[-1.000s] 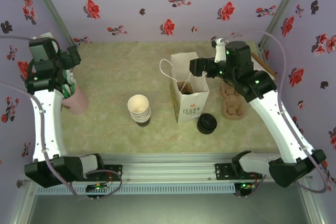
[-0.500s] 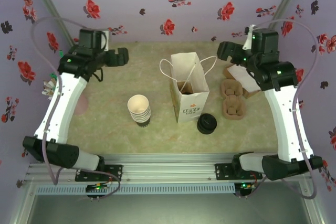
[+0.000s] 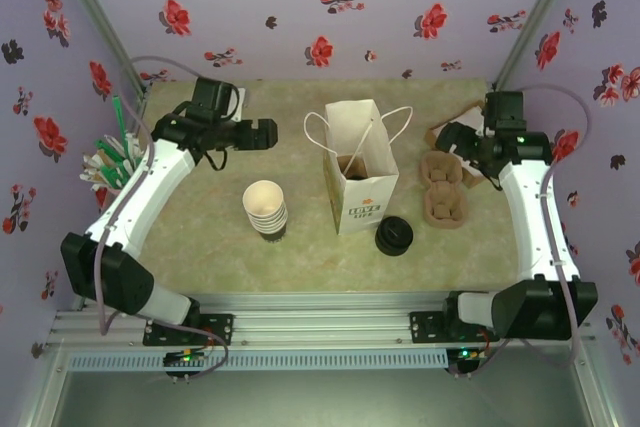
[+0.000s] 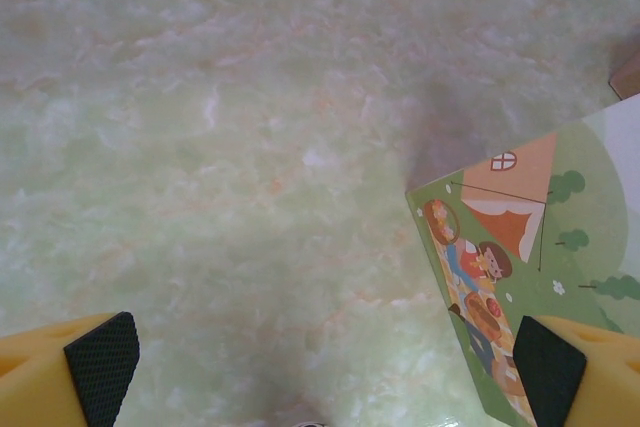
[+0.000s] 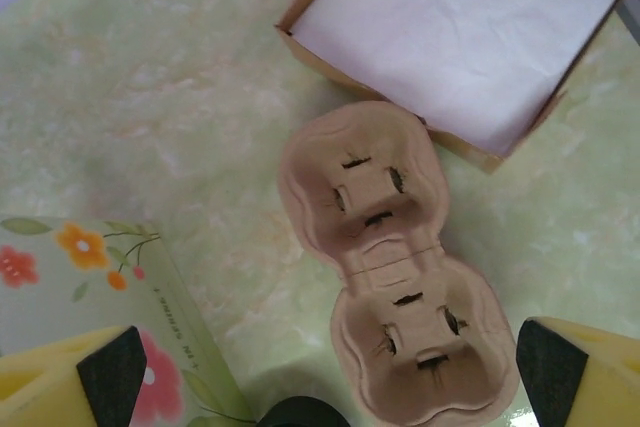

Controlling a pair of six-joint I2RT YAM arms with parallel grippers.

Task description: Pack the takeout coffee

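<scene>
Top external: takeout coffee (image 3: 348,161) inside paper bag (image 3: 362,203), well apart from right tool (image 3: 447,140).

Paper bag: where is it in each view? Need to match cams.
Top external: paper bag upright, mid-frame.
Left wrist: its printed side at the right edge.
Right wrist: its flowered side at lower left.
Shared landmark: the pale green marbled table it stands on.

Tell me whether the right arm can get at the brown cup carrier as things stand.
Probably yes: the right claw hangs open well above the cup carrier, whose wells are empty. The paper bag stands off to one side and leaves the way down free.
</scene>
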